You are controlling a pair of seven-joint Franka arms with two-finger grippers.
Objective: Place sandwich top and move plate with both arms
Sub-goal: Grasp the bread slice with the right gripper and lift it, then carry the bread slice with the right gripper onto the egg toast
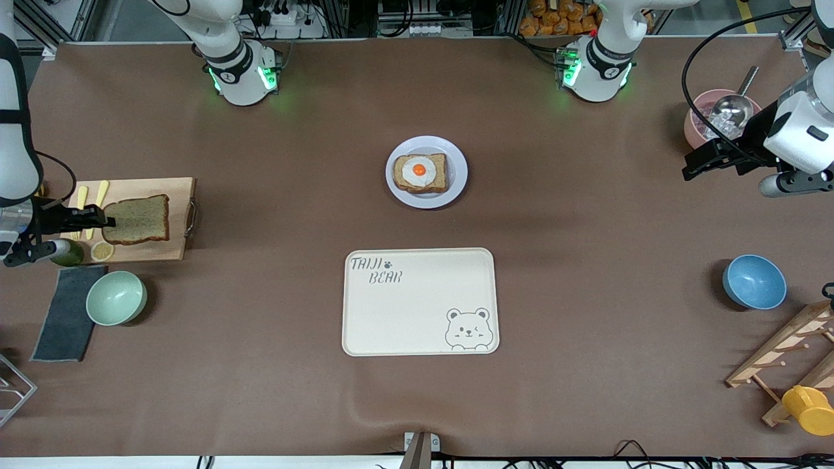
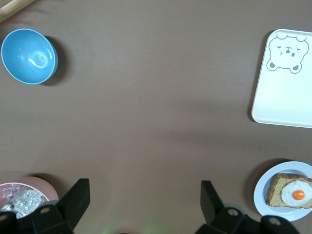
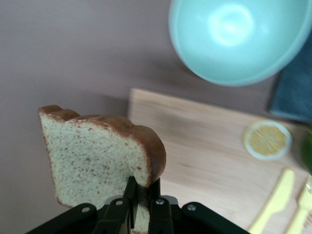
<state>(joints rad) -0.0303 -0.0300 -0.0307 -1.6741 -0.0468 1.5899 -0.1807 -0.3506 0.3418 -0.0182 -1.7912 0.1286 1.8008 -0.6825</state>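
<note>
You've got a matt brown cloth table cover (image 1: 586, 215), pale wood board (image 1: 176, 251), glossy plate (image 1: 456, 189), smooth matt tray (image 1: 417, 312), porous rough-crumbed sandwich top (image 3: 92, 161)

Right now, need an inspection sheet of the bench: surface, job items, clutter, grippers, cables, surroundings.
Surface: brown table cover, smooth near the camera edge.
Job's things: sandwich top held above the cutting board; plate mid-table with egg-topped slice; bear tray nearer the camera.
Clutter: green bowl, dark cloth, lemon slice, yellow cutlery, blue bowl, pink bowl with scoop, wooden rack, yellow cup.
Grippers: right gripper shut on sandwich top; left gripper open, waiting beside the pink bowl.
Cables: black cable looping off the left arm.
Surroundings: metal framing, power strips.
</note>
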